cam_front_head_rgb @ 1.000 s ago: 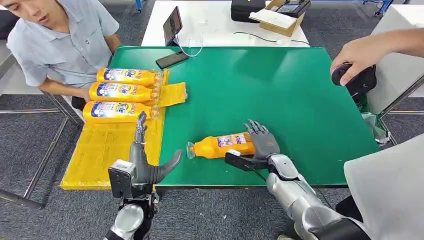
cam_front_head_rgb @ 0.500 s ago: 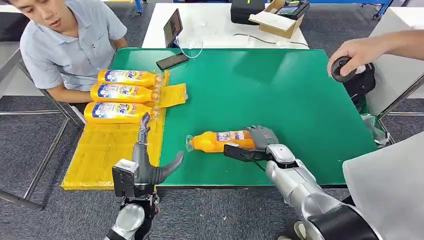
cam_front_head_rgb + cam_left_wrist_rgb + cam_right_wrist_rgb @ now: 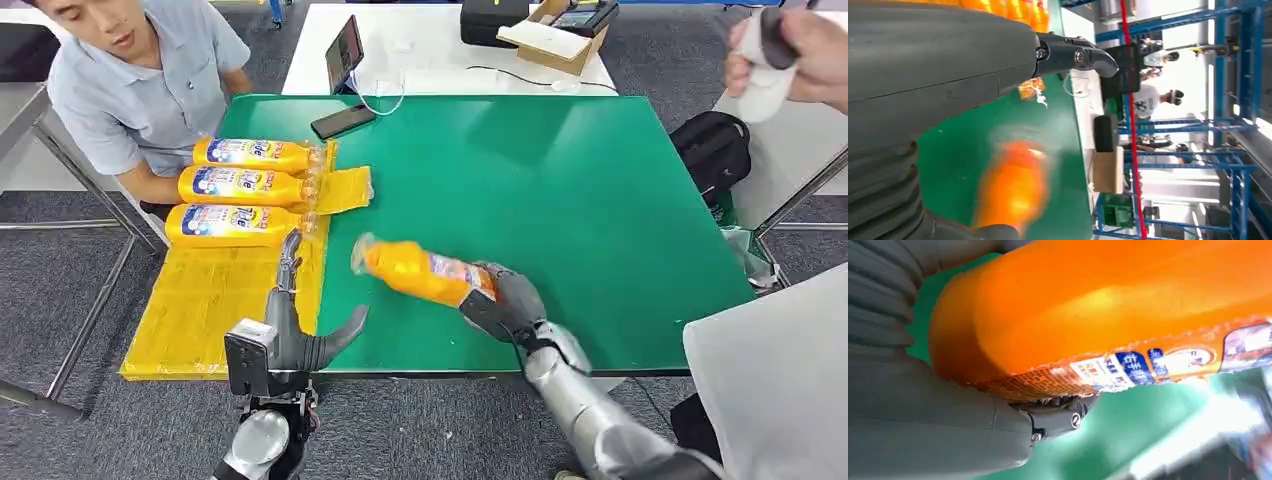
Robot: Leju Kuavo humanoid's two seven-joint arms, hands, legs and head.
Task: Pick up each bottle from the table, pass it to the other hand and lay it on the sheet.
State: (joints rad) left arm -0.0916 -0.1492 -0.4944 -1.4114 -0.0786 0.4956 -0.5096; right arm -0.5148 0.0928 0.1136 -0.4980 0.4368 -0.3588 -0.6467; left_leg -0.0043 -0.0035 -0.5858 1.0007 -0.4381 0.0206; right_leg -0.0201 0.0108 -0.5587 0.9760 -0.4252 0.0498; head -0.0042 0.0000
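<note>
— What is the right hand (image 3: 508, 300) doing?
— Gripping an orange bottle (image 3: 420, 272) by its base, holding it tilted over the green bench (image 3: 560, 170).
— The left hand (image 3: 295, 335)?
— Waiting unclenched beside it, fingers spread over the yellow sheet (image 3: 215, 300).

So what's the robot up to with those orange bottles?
It is moving bottles onto the yellow sheet. Its right hand grips one orange bottle above the green table, tilted, cap end toward the left hand, which waits open at the table's near edge. Three bottles already lie on the sheet, beside a seated person.
</note>
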